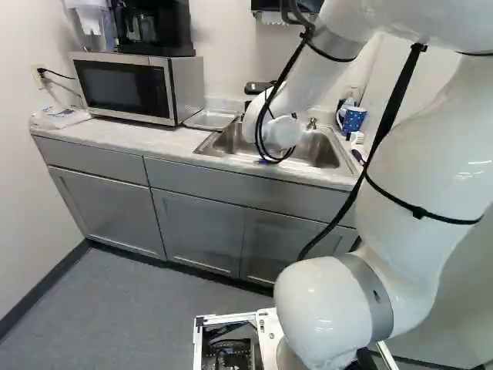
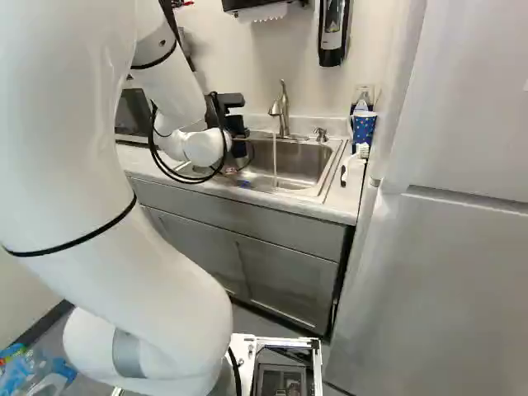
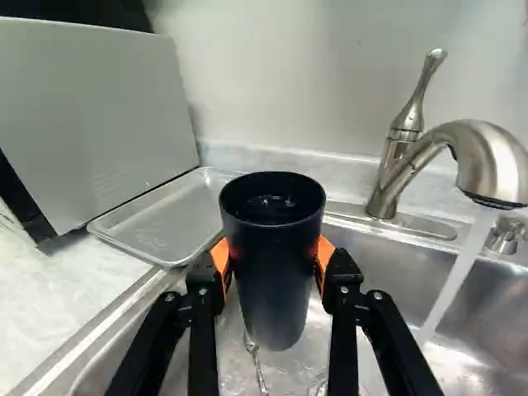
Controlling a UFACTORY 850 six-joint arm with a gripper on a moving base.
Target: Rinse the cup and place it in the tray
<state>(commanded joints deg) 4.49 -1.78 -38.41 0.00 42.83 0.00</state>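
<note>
And here's the end effector (image 2: 234, 124), pinching the dark cup (image 3: 274, 289) from both sides with its orange pads (image 3: 324, 260), holding it upright over the sink (image 3: 396, 276)! Water (image 3: 458, 276) pours from the faucet (image 3: 487, 161) into the basin, beside the cup rather than into it (glints show inside the cup, mind you). Over on the worktop (image 3: 74, 293), the metal tray (image 3: 161, 227) lies between microwave (image 3: 99, 107) and sink.
</note>
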